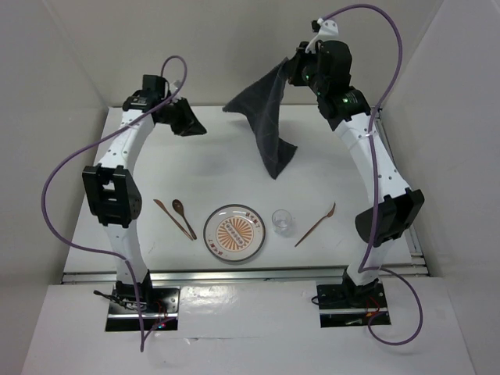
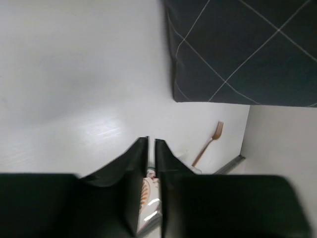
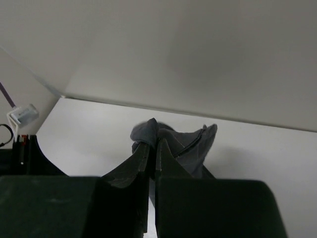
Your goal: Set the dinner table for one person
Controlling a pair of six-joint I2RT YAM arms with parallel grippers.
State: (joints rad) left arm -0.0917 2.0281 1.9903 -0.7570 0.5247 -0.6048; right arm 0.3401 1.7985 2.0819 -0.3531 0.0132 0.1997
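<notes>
Left claw [image 1: 195, 127]: up over the far-left part of the counter [image 1: 195, 164], fingers a thin slit apart, nothing between them; apart from the cloth.
Right claw [image 1: 293, 69]: raised just right of centre at the back, pinched tight on a bunched top corner of the cloth [image 1: 266, 125].
Cloth: dark navy with thin pale grid lines, hanging from the right claw in a loose drape over the far middle of the counter; can't tell if its bottom corner touches.
Counter: big plain matte white rectangle filling the middle of the top view, walled on three sides; soft grey shadows under the cloth and the arms.
Rail [image 1: 250, 273]: metal strip along the counter's near edge, arm bases [image 1: 144, 308] on dark plates just in front of it.
Plate [image 1: 234, 233]: round, white with orange pattern, near-centre, close to the rail.
Glass [image 1: 282, 221]: small, clear, upright, just right of the plate.
Fork [image 1: 316, 224]: copper-brown, lying slanted right of the glass, apart from it.
Spoon [image 1: 179, 208]: same colour, left of the plate.
Long utensil [image 1: 175, 219]: just beside the spoon, slanted; type unclear.
Back wall [image 1: 234, 39]: plain off-white panel.
Side walls [image 1: 39, 117]: pale grey panels, left and right.
Cables [image 1: 55, 195]: purple, looping from each arm.
</notes>
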